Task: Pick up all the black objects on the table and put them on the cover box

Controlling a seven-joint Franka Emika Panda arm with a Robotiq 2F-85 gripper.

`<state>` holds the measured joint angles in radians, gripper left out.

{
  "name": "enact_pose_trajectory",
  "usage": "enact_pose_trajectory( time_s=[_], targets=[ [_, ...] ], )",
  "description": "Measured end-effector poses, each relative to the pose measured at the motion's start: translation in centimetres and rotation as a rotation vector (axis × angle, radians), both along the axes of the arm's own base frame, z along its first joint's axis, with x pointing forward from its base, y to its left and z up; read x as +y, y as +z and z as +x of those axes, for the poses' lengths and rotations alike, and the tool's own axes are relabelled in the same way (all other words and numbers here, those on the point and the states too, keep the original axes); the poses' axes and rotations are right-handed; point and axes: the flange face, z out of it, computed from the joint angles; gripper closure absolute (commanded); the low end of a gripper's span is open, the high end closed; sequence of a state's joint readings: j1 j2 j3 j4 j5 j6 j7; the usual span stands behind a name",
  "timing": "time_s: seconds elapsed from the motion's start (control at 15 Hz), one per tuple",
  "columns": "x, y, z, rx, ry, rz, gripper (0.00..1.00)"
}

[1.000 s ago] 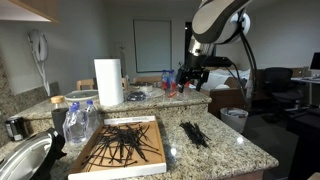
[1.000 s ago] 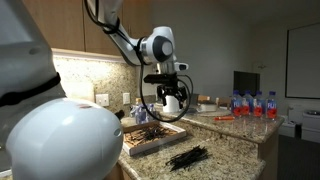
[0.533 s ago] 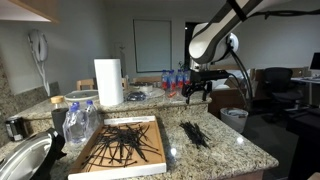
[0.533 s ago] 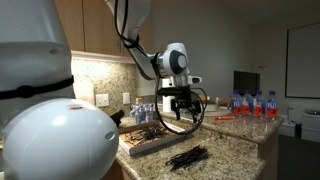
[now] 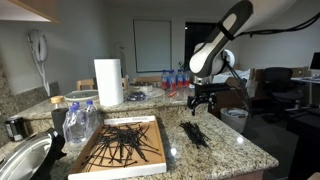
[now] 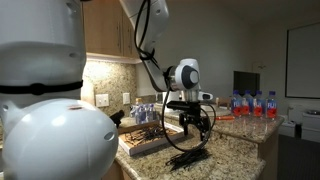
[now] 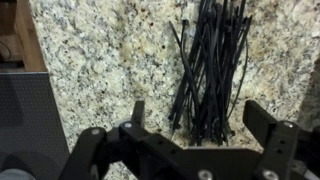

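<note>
one granite counter (image 5: 235,152) held one cover box (image 5: 163,150), near edge cut off, with a tangle of black objects (image 5: 125,145) on it, too overlapped to count. one loose bundle (image 7: 210,75) lay on the counter beside the box, its top cropped in the wrist view. one gripper (image 7: 196,112) hung released just above it, holding nothing.

Thin black strips (image 5: 193,133) were left bunched flat just beside the tan, white-rimmed cover box (image 5: 161,145), with loads more scattered criss-cross inside it.
</note>
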<state>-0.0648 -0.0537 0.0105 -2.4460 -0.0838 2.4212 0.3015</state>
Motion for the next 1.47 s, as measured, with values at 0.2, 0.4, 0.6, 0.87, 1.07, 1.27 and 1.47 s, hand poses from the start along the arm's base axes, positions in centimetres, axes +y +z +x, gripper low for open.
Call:
enact_pose_trajectory(
  time_s=[0.2,0.4,0.6,0.87,1.07,1.27,1.47],
  targets=[
    [-0.3,-1.9,0.3,0.017,-0.048,0.041,0.00],
    [0.4,-3.8,0.5,0.047,-0.078,0.076,0.00],
    [0.2,-5.5,0.9,0.056,-0.105,0.075,0.00],
    [0.5,-7.0,1.7,0.045,-0.139,0.107,0.00],
    [1.6,-7.9,2.4,0.046,-0.168,0.146,0.00],
    [2.1,-8.9,2.8,0.051,-0.170,0.152,0.00],
    [2.0,-9.7,3.2,0.053,-0.170,0.150,0.00]
  ],
)
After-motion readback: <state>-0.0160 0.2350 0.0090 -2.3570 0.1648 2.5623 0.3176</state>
